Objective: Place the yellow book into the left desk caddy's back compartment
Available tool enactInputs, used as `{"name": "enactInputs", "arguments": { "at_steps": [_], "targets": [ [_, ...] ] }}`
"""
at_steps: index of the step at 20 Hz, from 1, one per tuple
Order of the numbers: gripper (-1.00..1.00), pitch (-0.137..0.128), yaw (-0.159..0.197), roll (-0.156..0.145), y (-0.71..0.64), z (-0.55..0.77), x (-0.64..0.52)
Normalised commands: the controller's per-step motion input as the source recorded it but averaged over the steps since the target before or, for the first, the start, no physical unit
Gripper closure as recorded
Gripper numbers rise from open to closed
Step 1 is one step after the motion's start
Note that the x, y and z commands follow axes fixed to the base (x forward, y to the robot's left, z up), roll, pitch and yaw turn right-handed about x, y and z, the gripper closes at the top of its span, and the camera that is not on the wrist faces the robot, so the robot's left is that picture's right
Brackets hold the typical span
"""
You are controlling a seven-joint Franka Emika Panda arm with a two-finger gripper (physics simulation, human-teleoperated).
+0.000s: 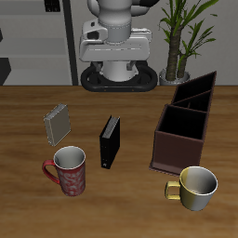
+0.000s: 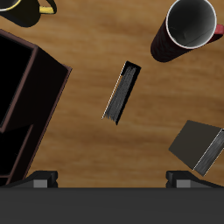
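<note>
The yellow book [image 1: 58, 123], thin with a dull yellowish-grey cover and white page edges, stands on the table some way from the caddy; it also shows in the wrist view [image 2: 199, 147]. The left desk caddy [image 1: 186, 121] is a long dark reddish-brown box, black inside, split by dividers; one end of it shows in the wrist view [image 2: 26, 96]. My gripper [image 2: 114, 178] is open and empty, its fingertips [image 2: 44, 178] wide apart. It hangs high above the table near the robot's base [image 1: 113, 42], over the black book, touching nothing.
A black book [image 1: 111, 141] stands upright mid-table, between the yellow book and the caddy, and shows in the wrist view [image 2: 122, 91]. A red mug [image 1: 69, 170] and a yellow-and-white mug [image 1: 195, 186] stand near the front edge. A potted plant [image 1: 181, 37] stands behind the table.
</note>
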Motion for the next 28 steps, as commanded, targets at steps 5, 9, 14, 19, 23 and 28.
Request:
{"name": "enactInputs", "arguments": {
  "at_steps": [5,9,14,19,23,28],
  "targets": [
    [-1.00,0.007,0.007,0.009,-0.20,-0.08,-0.13],
    [-1.00,-0.018,0.025,-0.008,-0.21,-0.07,-0.18],
    [-1.00,-0.009,-0.035,-0.017,-0.27,-0.03,-0.21],
    [-1.00,-0.004,-0.015,-0.030,-0.51,-0.05,-0.36],
    [-1.00,-0.042,0.002,-0.052,-0.74,0.00,-0.48],
    [-1.00,-0.031,-0.023,-0.046,-0.53,0.01,-0.33]
  ]
}}
